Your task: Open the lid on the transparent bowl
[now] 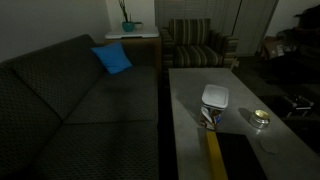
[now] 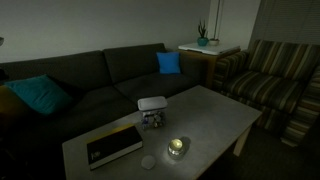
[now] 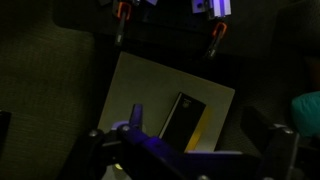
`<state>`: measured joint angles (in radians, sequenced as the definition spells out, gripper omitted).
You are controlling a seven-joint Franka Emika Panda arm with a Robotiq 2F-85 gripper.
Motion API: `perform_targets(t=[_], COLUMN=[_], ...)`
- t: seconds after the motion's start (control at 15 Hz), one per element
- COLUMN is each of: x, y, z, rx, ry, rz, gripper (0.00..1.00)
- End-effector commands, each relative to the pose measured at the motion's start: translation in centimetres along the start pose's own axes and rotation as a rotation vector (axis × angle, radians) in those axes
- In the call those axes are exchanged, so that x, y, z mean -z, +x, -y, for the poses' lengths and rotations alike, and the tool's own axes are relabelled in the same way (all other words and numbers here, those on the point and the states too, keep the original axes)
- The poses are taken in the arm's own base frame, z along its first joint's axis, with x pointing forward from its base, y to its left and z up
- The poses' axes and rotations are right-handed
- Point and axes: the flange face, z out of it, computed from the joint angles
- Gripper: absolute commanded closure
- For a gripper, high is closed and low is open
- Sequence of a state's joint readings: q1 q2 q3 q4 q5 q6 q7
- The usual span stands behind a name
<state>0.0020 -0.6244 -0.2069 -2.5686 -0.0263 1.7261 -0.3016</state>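
The lid sits on top of the transparent bowl, covering it, near the middle of the pale coffee table. It looks seated in both exterior views, though the dim light hides how firmly its edge holds the rim. Something small and mixed in colour shows through the bowl's wall (too dark to name).

As I judge it, none of the task is done. The lid is still on, so the whole job remains: come down to the bowl, take the lid by an edge and lift it clear without dragging the light bowl along.

The gripper shows only in the wrist view, its fingers spread wide with nothing between them. It hangs well above the table, over a dark book with a yellow edge. I cannot find the lid or the bowl in that view, and no arm appears in either exterior view, so the approach looks not yet begun.

Around the bowl in an exterior view:
- The book lies at 8 o'clock, near but apart.
- A round gold-tinted tin stands at 5 o'clock, also apart.
- The dark sofa runs behind at 12 o'clock.
- A blue cushion is at 1 o'clock.
- A striped armchair stands off at 3 o'clock
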Motion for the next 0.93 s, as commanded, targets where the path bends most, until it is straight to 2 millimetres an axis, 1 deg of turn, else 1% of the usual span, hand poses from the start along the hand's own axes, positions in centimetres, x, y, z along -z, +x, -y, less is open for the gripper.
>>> perform_targets(t=[0.0, 0.53, 0.87], x=[0.0, 0.1, 0.3], y=[0.0, 0.1, 1.5], z=[0.0, 0.1, 1.2], rx=[0.0, 0.002, 0.03], ry=[0.0, -0.001, -0.028], rz=[0.001, 0.003, 0.001], gripper=[0.0, 0.0, 0.0])
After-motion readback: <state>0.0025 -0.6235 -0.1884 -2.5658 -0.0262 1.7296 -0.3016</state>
